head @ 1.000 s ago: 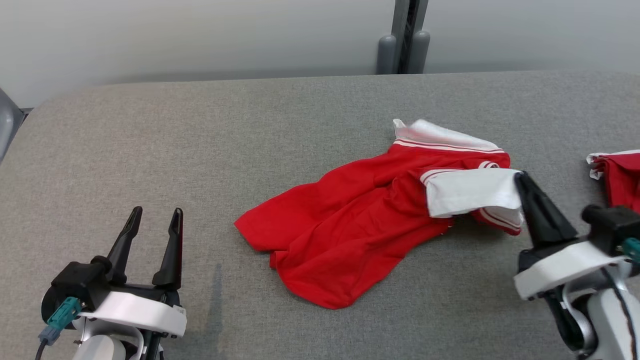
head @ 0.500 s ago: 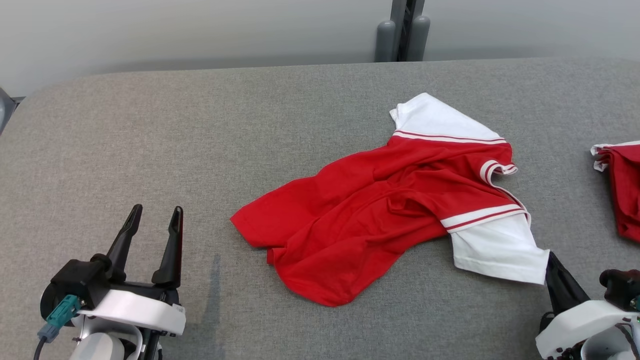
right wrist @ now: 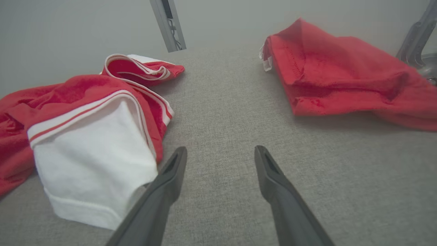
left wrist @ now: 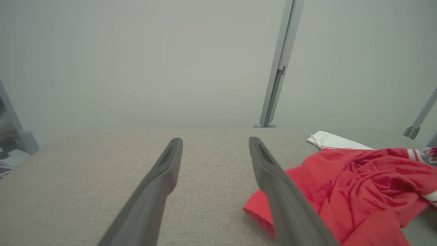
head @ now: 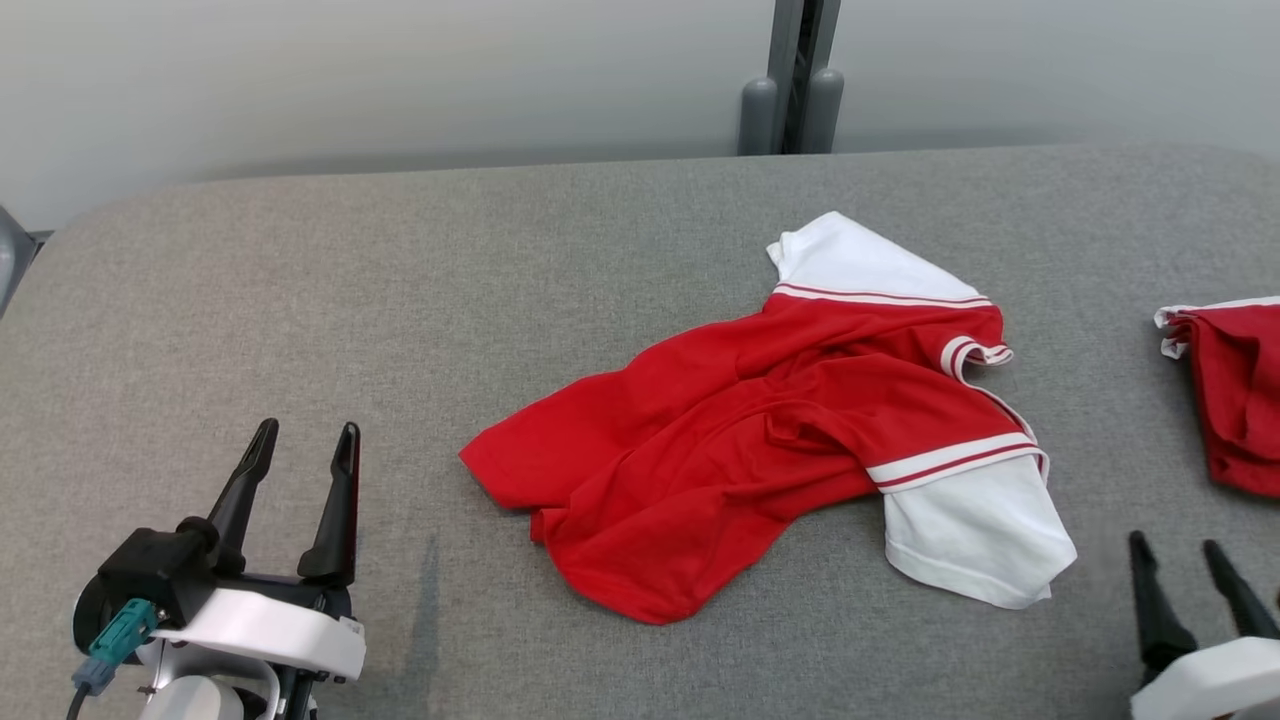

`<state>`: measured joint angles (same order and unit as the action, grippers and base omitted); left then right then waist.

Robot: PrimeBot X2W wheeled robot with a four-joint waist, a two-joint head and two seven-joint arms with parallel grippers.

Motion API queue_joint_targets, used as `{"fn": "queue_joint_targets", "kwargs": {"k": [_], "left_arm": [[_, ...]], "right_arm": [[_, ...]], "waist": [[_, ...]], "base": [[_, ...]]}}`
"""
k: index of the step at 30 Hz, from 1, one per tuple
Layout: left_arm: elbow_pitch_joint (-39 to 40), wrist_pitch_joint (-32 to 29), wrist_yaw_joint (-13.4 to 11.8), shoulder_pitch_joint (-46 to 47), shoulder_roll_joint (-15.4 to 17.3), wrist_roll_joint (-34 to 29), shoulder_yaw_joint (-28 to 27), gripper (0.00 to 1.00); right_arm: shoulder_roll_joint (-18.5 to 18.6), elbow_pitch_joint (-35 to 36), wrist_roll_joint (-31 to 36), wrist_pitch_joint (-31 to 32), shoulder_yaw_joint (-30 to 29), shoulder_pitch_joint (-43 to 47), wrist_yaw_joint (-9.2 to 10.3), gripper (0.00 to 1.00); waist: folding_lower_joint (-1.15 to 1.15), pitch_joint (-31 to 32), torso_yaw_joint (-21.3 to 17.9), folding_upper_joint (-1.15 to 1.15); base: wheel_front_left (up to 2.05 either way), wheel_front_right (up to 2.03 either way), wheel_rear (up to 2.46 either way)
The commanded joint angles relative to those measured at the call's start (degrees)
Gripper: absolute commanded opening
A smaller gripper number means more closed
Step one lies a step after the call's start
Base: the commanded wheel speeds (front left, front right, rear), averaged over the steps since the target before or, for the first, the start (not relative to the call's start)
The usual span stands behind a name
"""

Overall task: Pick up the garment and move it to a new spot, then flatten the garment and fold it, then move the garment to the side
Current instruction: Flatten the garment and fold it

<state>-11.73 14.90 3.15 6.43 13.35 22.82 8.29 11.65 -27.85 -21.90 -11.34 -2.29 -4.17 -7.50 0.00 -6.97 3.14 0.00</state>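
Observation:
The garment (head: 760,430) is a red shirt with white, red-striped sleeves, lying crumpled on the grey table (head: 400,300) right of centre. One white sleeve (head: 970,530) is spread toward the near right, the other (head: 850,262) lies at the far side. My right gripper (head: 1175,545) stands open at the lower right, just right of the near sleeve (right wrist: 92,157), with nothing between its fingers. Open and empty, my left gripper (head: 305,432) is at the lower left, apart from the shirt's hem (left wrist: 341,191).
A second red cloth (head: 1235,400) with a white edge lies at the table's right edge, also in the right wrist view (right wrist: 341,78). A grey post (head: 790,80) stands behind the table's far edge against a pale wall.
My right gripper pulled the white sleeve toward the near right, let it go and opened. The sleeve now lies spread on the table. The left gripper has not moved.

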Motion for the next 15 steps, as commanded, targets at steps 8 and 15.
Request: {"fn": "queue_joint_targets", "kwargs": {"k": [8,15], "left_arm": [[0.94,0.16,-1.67,-2.27,0.62,-0.48,-0.72,1.00],[1.70,-0.01,-2.80,-4.54,0.54,-0.75,-0.50,1.00]], "right_arm": [[-0.32,10.08,4.60,0.20,-6.54,1.35,0.02,1.00],[-3.52,21.89,9.17,4.50,-5.11,3.15,0.02,1.00]], "waist": [[0.00,2.89,-1.09,0.00],[0.00,5.49,-1.33,0.00]], "base": [[0.00,0.00,0.00],[0.00,0.00,0.00]]}}
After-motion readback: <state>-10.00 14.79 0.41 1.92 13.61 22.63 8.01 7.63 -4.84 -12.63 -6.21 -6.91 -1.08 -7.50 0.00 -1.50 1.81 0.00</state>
